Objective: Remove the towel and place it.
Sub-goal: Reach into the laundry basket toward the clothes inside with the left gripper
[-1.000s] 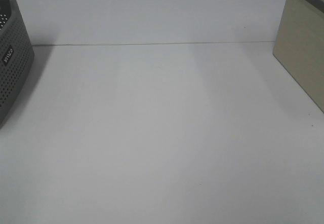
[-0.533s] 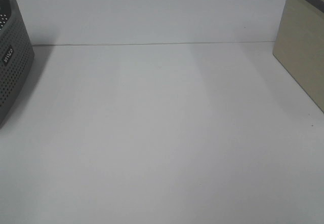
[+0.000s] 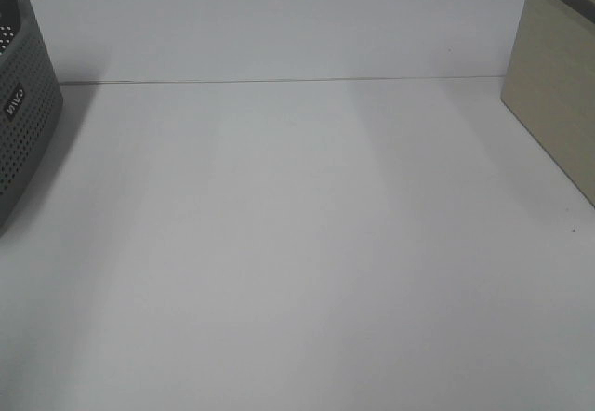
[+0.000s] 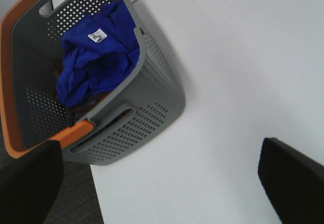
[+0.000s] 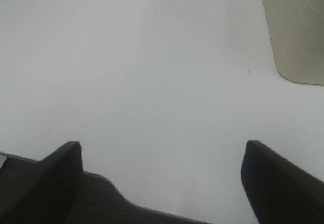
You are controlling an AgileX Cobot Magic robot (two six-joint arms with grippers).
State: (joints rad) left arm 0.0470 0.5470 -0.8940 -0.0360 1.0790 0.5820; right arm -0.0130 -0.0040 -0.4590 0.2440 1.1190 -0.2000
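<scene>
– So, where is the towel [image 4: 96, 64] on your screen?

– Down in the grey basket [image 4: 152, 89], the one with the orange rim. I only see it from my left wrist camera. On the high camera just a slice of the basket [image 3: 23, 113] shows at the left edge of the table [image 3: 297, 244], and the cloth is hidden there.

– Which way does it lie?

– It's crumpled, so I can't give you a true long side. The heap stretches roughly along the basket's length, pressed against one long wall. Its white label [image 4: 97, 35] faces up, at the end nearer the cut-out handle.

– And your fingers?

– Left gripper [image 4: 162, 153] is spread wide and holds nothing; it hangs over the bare table beside the basket. Right gripper [image 5: 162, 145] is also wide and empty, over the table near the beige box [image 5: 296, 31].
</scene>
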